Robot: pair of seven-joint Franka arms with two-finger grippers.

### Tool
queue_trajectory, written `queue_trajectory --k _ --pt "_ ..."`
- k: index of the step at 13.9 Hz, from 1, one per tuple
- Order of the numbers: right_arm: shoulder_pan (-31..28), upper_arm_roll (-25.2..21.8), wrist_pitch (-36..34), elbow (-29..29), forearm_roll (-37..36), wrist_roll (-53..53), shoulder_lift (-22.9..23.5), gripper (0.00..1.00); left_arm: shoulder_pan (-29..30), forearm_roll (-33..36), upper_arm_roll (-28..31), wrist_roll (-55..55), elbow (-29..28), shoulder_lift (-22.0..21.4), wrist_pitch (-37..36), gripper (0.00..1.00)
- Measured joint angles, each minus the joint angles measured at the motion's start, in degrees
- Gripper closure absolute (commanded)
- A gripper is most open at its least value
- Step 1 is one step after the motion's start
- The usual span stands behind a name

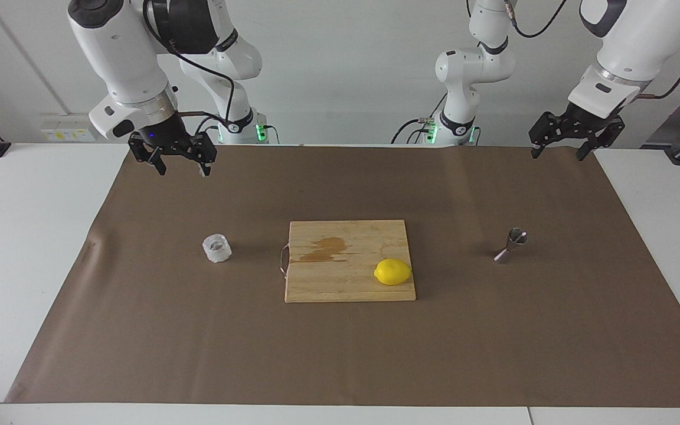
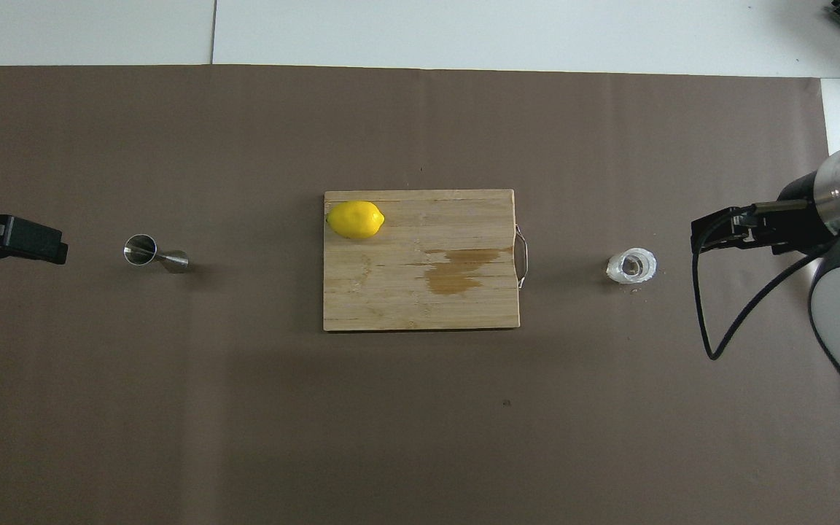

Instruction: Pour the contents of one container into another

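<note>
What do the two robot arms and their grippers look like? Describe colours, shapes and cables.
Both arms are glossy white with rounded joints, dark bands and silver wrist rings. The right gripper and left gripper are black, two-fingered. Black cables loop along each arm; green lights glow at the bases.

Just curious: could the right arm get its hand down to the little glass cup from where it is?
Probably yes. The right hand hangs open over bare mat, the cup stands alone on that arm's end, and nothing lies between them.

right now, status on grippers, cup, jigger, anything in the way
Left gripper and right gripper open, raised, empty. Glass cup and jigger upright on brown mat, untouched. Cutting board with lemon sits between them.
</note>
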Motion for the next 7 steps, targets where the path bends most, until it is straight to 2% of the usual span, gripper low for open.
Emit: queue_trajectory --k 7 --pt "0.00 0.00 0.00 0.00 0.00 0.00 0.00 0.00 -0.14 0.00 -0.23 0.09 -0.07 -0.07 -0.91 0.00"
